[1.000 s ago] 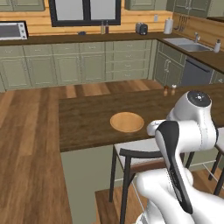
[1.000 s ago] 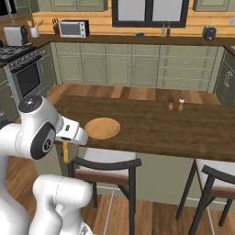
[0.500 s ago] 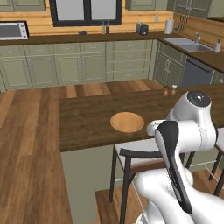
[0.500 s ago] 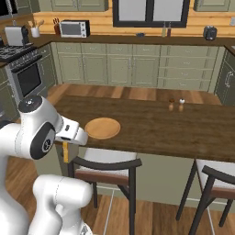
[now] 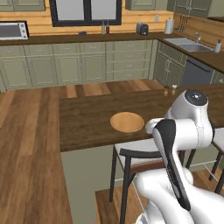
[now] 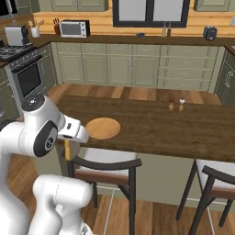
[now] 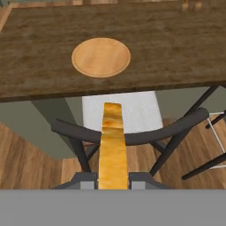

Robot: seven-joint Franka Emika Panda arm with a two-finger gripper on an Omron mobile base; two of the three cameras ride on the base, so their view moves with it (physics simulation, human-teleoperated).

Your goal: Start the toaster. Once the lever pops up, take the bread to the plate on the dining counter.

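Observation:
In the hand view my gripper (image 7: 112,181) is shut on the bread (image 7: 112,148), a tan slice seen edge-on that sticks out ahead of the fingers (image 7: 88,180). It hangs above a bar stool, short of the near edge of the dining counter (image 7: 39,66). The orange-brown plate (image 7: 101,57) lies bare on that counter, just beyond the edge and slightly left of the slice. The base views show the plate (image 5: 127,121) (image 6: 103,127) too, and the bread (image 6: 67,149) hanging under the hand. The small black toaster (image 5: 142,28) (image 6: 210,32) stands on the far back counter.
A black-framed stool (image 7: 132,126) with a white seat stands directly under the bread; another stool (image 6: 215,183) is to the right. Two small shakers (image 6: 176,104) stand on the dining counter right of the plate. A microwave (image 6: 73,28) and sink (image 5: 188,42) are far behind.

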